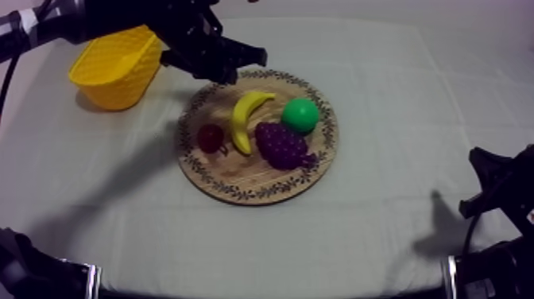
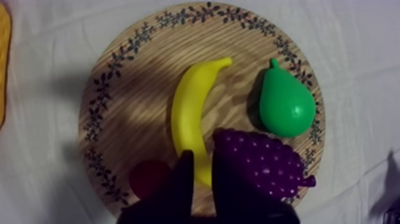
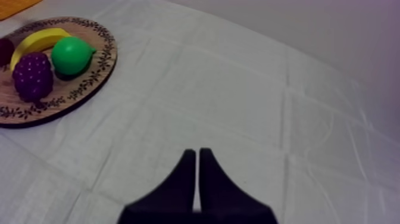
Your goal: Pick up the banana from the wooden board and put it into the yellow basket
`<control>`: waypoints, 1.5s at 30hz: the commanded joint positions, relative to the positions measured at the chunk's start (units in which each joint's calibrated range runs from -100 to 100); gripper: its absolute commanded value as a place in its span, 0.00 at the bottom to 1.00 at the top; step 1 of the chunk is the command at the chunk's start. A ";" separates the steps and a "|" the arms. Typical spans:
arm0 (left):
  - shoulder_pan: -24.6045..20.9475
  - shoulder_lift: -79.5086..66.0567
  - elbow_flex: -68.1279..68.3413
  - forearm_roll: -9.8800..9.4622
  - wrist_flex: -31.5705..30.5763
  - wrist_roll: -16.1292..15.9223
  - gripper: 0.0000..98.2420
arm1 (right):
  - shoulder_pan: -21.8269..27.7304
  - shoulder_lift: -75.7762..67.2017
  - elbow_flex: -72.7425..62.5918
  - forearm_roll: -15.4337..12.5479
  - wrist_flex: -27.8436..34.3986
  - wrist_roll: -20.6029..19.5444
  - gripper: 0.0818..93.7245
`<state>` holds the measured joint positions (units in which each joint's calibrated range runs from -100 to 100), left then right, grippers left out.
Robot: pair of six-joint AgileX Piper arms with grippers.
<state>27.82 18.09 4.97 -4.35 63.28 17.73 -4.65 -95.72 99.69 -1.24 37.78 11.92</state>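
One smooth curved banana (image 2: 189,107) lies on the round wood-grain board (image 2: 137,89).

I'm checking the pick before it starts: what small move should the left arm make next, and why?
Probably lower the left gripper straight down onto the banana: its open fingers hover over the banana's near end, the banana lies untouched on the board, and the grapes sit right beside it, so go slowly.

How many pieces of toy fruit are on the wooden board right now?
4 on the board: the banana in the middle, the pear to its right, the grapes next to both, the small red fruit at the banana's left. None seems hidden.
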 commanded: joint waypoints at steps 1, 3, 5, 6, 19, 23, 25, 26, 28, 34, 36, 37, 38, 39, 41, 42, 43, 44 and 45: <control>-0.08 -0.07 -0.04 0.55 -0.28 -0.84 0.29 | -0.02 -0.03 -0.03 -0.01 -0.03 -0.01 0.00; -0.12 -0.12 0.13 1.01 -0.80 -1.18 0.42 | -0.02 -0.03 -0.03 -0.01 -0.03 -0.04 0.00; -0.11 -0.28 0.38 1.22 -1.29 -1.27 0.54 | -0.02 -0.03 -0.03 -0.01 -0.03 -0.03 0.00; -0.09 -0.33 0.45 1.29 -1.51 -1.36 0.60 | -0.02 -0.03 -0.03 -0.01 -0.03 -0.03 0.00; -1.60 2.68 0.66 2.64 -2.19 -2.78 0.87 | -0.02 -0.03 -0.03 -0.01 -0.03 -0.02 0.00; -1.70 4.27 0.17 3.01 -2.51 -3.19 0.87 | -0.02 -0.03 -0.03 -0.01 -0.03 -0.04 0.00; -1.69 5.33 -0.37 3.25 -2.64 -3.35 0.86 | -0.02 -0.03 -0.03 -0.01 -0.03 -0.02 0.00; -1.68 5.92 -0.71 3.38 -2.68 -3.43 0.86 | -0.02 -0.03 -0.03 -0.01 -0.03 -0.02 0.00; -1.67 7.22 -1.48 3.70 -2.73 -3.66 0.86 | -0.02 -0.03 -0.03 -0.01 -0.03 -0.05 0.00; -1.70 11.75 -4.65 4.84 -2.77 -4.31 0.85 | -0.02 -0.03 -0.03 -0.01 -0.03 -0.03 0.00; -1.81 13.20 -5.48 5.28 -2.77 -4.53 0.85 | -0.02 -0.03 -0.03 -0.01 -0.03 -0.03 0.00; -1.85 13.88 -5.87 5.45 -2.72 -4.60 0.85 | -0.02 -0.03 -0.03 -0.01 -0.03 -0.01 0.00; -1.90 14.57 -6.20 5.62 -2.67 -4.65 0.85 | -0.02 -0.03 -0.03 -0.01 -0.03 0.00 0.00; -1.98 15.25 -6.53 5.81 -2.55 -4.70 0.84 | -0.02 -0.03 -0.03 -0.01 -0.03 0.01 0.00; -2.19 16.59 -7.20 6.19 -2.02 -4.77 0.84 | -0.02 -0.03 -0.03 -0.01 -0.03 -0.01 0.00; -2.29 17.18 -7.50 6.37 -1.66 -4.78 0.84 | -0.02 -0.03 -0.03 -0.01 -0.03 -0.01 0.00; -2.38 17.71 -7.75 6.53 -1.39 -4.82 0.84 | -0.02 -0.03 -0.03 -0.01 -0.03 -0.02 0.00; -2.44 18.18 -7.99 6.68 -1.20 -4.85 0.83 | -0.02 -0.03 -0.03 -0.01 -0.03 -0.02 0.00; -2.49 18.58 -8.19 6.79 -1.06 -4.87 0.83 | -0.02 -0.03 -0.03 -0.01 -0.03 -0.02 0.00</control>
<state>25.34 36.32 -3.09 2.32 62.05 12.89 -4.65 -95.72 99.69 -1.24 37.70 11.89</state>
